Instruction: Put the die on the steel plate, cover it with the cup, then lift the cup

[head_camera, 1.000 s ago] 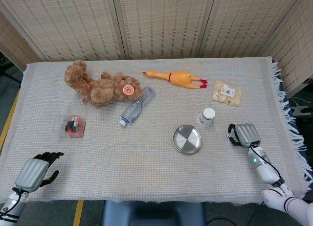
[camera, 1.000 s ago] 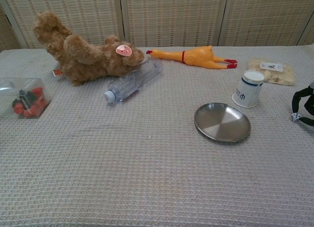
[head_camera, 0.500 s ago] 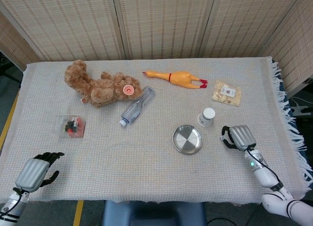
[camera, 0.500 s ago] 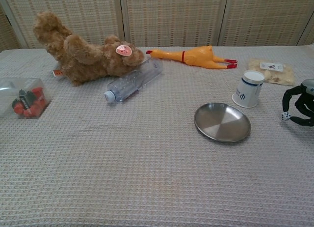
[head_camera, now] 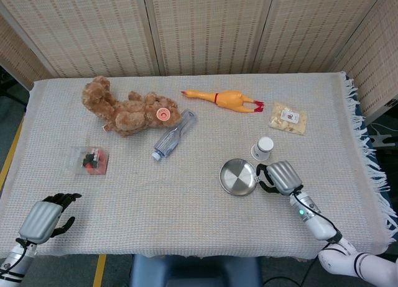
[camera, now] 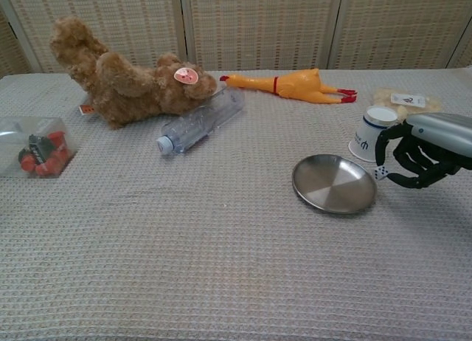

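While the left hand point(head_camera: 45, 217) idles with fingers loosely curled on nothing at the table's near corner, the right hand point(camera: 419, 153) pinches the die point(camera: 381, 173) just beside the steel plate's point(camera: 332, 184) rim. Small, hard and light, the die likely rolls; release it low. Behind stands the cup point(camera: 371, 133), probably light and crushable, best grasped round its wall.

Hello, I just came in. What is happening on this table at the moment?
The robot's right hand pinches a small white die and holds it just off the right rim of the steel plate, above the cloth. The die is not on the plate yet. The paper cup stands mouth down behind the plate, untouched. The left hand hovers at the near left edge of the table, holding nothing. Covering the die and lifting the cup are not yet done.
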Action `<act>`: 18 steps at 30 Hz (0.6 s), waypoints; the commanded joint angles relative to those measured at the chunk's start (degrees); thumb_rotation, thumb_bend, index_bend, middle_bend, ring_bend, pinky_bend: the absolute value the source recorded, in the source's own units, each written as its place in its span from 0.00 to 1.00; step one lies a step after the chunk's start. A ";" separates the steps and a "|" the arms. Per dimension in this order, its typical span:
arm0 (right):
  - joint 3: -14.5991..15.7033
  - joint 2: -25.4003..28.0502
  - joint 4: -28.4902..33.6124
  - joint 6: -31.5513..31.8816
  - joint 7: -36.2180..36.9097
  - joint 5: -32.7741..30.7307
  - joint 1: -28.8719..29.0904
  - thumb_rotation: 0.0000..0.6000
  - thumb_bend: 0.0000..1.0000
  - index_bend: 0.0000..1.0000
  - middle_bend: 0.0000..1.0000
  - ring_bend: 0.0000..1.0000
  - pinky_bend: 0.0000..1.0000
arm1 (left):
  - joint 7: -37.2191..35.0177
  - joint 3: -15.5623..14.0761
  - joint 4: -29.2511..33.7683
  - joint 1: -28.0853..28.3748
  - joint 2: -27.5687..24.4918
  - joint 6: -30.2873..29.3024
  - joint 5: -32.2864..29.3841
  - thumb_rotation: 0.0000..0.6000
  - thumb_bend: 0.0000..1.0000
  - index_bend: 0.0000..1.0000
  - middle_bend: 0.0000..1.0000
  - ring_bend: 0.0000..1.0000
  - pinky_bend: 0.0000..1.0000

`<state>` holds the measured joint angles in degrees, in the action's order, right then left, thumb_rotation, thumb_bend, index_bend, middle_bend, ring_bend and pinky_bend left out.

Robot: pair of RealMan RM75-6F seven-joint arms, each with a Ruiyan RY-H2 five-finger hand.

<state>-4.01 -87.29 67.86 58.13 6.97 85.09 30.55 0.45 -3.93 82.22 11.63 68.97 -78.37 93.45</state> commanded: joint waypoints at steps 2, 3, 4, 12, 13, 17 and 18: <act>0.31 -2.02 -1.70 -0.09 1.25 1.15 1.15 1.00 0.31 0.49 0.80 0.76 0.86 | -0.25 -0.01 -0.04 0.03 -0.05 0.02 0.03 1.00 0.36 0.25 0.33 0.30 0.45; 0.41 -2.21 -1.85 0.05 1.39 1.39 1.25 1.00 0.31 0.48 0.80 0.76 0.86 | -0.31 -0.02 -0.07 0.04 -0.05 0.04 0.05 1.00 0.36 0.25 0.33 0.30 0.45; 0.49 -2.38 -1.99 0.31 1.50 1.64 1.30 1.00 0.31 0.47 0.80 0.76 0.86 | -0.36 -0.04 -0.10 0.05 -0.05 0.05 0.06 1.00 0.36 0.25 0.33 0.30 0.45; 1.38 -2.56 -3.26 4.40 5.57 4.68 1.17 1.00 0.25 0.33 0.55 0.37 0.78 | -0.49 -0.10 -0.14 0.12 -0.05 0.21 0.09 1.00 0.36 0.25 0.33 0.30 0.45; 1.43 -2.53 -3.52 4.95 6.21 4.99 1.14 1.00 0.24 0.33 0.51 0.32 0.74 | -0.41 -0.11 -0.16 0.14 -0.03 0.25 0.09 1.00 0.36 0.25 0.33 0.30 0.45; 1.34 -3.06 -5.16 7.66 8.29 6.24 1.07 1.00 0.22 0.33 0.38 0.19 0.54 | -0.22 -0.18 -0.11 0.18 0.02 0.40 0.13 1.00 0.36 0.25 0.33 0.30 0.45; 1.15 -3.66 -6.37 9.05 8.80 6.77 1.03 1.00 0.22 0.33 0.37 0.17 0.50 | -0.12 -0.20 -0.10 0.21 0.04 0.46 0.14 1.00 0.36 0.25 0.33 0.30 0.45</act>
<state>-2.69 -90.27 62.88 65.58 14.90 91.05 31.65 0.31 -4.12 82.11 11.83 69.00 -77.92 93.58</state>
